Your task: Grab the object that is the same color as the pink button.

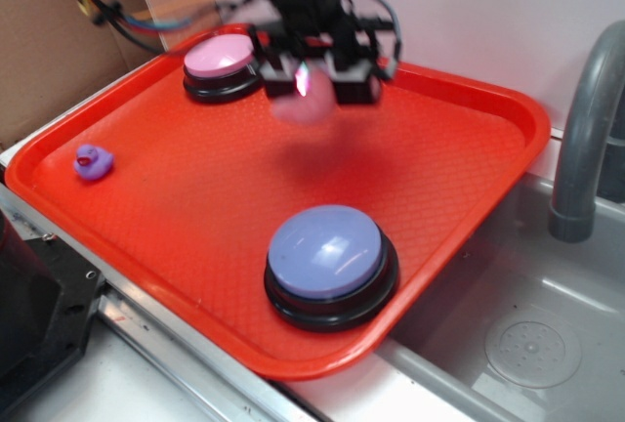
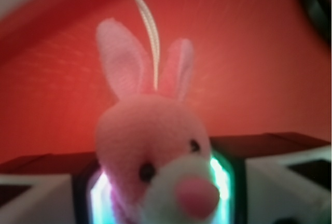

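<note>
My gripper (image 1: 305, 83) hangs over the back of the red tray (image 1: 469, 178), just right of the pink button (image 1: 221, 57). It is shut on the pink plush toy (image 1: 305, 105), which dangles blurred below the fingers, lifted off the tray. In the wrist view the plush toy (image 2: 150, 146) is a pink bunny with two ears, a white muzzle and a pink nose, pressed between my two lit pads (image 2: 222, 180); my gripper (image 2: 161, 193) holds its head. A white loop (image 2: 148, 22) runs from its head.
A blue-lavender button (image 1: 330, 264) on a black base stands at the tray's front. A tiny purple rubber duck (image 1: 93, 161) sits at the tray's left. A grey sink (image 1: 527, 344) and faucet (image 1: 586, 129) lie to the right. Cardboard and cables are at the back left.
</note>
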You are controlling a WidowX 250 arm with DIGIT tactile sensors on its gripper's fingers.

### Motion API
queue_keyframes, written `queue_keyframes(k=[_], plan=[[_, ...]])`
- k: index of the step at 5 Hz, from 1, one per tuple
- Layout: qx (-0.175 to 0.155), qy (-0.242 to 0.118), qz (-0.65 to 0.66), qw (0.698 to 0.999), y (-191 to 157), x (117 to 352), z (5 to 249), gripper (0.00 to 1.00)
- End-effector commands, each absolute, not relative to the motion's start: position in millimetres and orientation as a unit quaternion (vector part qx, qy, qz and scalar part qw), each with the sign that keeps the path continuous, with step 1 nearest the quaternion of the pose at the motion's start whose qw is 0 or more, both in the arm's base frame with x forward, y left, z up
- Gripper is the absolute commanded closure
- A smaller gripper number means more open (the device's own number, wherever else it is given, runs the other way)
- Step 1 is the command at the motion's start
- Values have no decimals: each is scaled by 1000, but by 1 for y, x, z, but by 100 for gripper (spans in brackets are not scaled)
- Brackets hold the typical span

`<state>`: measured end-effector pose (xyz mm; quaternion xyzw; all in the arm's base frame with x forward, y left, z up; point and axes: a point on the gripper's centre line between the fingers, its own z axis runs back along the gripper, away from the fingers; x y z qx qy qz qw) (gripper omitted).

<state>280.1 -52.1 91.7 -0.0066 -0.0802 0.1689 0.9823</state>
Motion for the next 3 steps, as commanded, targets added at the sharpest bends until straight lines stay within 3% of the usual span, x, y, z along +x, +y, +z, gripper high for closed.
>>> queue_keyframes(k=[1,2,3], plan=[[20,-72,18,997,-15,234,210,100],[42,-58,15,997,-6,211,222,100],[39,-12,26,999,3,198,221,100]])
